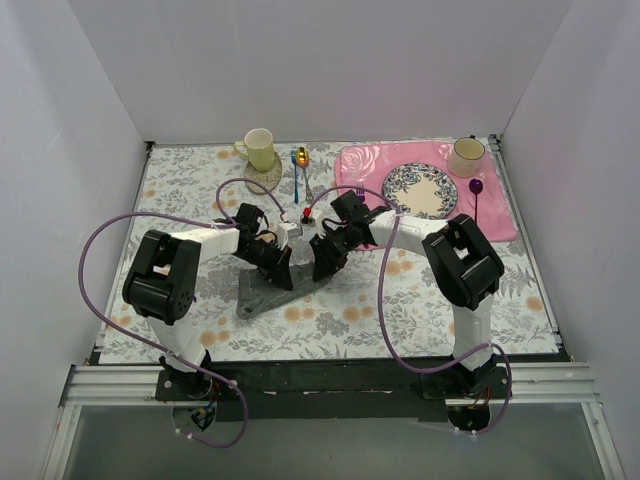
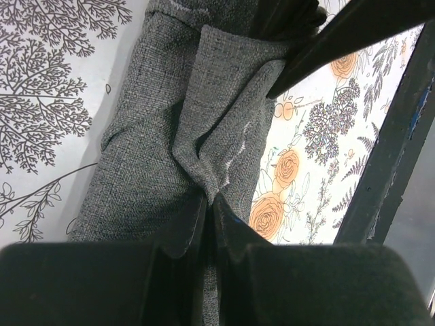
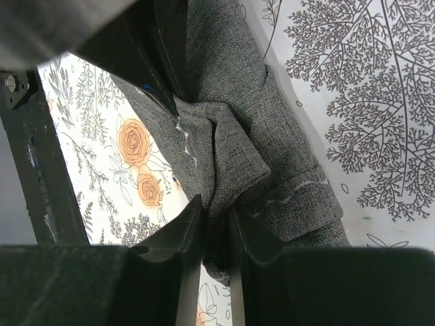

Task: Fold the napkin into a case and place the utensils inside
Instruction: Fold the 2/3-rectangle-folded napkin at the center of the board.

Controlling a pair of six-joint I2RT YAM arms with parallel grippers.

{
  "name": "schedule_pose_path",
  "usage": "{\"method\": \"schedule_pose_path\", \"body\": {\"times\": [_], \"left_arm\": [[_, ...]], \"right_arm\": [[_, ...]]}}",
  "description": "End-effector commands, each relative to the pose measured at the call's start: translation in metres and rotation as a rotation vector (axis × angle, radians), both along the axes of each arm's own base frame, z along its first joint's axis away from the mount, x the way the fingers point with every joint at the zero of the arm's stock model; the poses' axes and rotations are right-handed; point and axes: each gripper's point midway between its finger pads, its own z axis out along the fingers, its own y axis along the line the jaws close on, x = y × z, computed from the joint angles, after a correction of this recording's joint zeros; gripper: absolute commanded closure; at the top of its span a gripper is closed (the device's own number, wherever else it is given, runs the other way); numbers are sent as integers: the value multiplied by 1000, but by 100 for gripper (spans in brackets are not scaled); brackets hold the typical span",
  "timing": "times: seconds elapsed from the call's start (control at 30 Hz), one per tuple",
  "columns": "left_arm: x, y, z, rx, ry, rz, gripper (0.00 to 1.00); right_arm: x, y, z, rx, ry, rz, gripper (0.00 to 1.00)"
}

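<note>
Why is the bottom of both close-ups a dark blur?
Left wrist: the black left gripper, too near to focus, pinches the sharp dark grey cloth napkin. Right wrist: the right gripper, likewise. Top external: evenly lit, sharp.

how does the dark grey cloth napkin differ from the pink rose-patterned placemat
The dark grey cloth napkin is plain and far smaller than the pink rose-patterned placemat. The napkin is bunched, pinched by the left gripper and right gripper; the placemat lies flat under a patterned plate and cream cup. Both rest on the floral tablecloth.
</note>
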Motion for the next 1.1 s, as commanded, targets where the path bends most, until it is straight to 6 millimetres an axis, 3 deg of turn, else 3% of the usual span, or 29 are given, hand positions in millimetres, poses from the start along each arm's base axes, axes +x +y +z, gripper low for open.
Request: {"method": "schedule_pose_path", "body": {"times": [0.0,0.07,0.1,0.13,0.17,0.3,0.43,0.8,1.07], "left_arm": [[-2,1,15,-22,-45,9,95],[-1,0,18,-31,-59,12,95],[-1,0,19,-32,-56,14,94],[-3,0,20,-33,-49,12,90],[-3,-1,23,-40,-55,11,79],[-3,-5,35,-78,-80,23,63],[6,-10,44,-113,-106,48,54],[17,-18,38,-141,-105,89,47],[8,-24,38,-171,-84,58,53]], "right_arm": [[1,6,24,67,-63,35,76],[1,5,21,60,-62,40,79],[1,5,20,59,-70,47,91],[1,4,20,60,-71,47,94],[0,4,20,62,-73,48,95],[-4,6,24,89,-69,65,97],[-5,6,27,99,-80,71,98],[-8,5,34,137,-100,79,99],[-8,4,34,142,-107,82,99]]}}
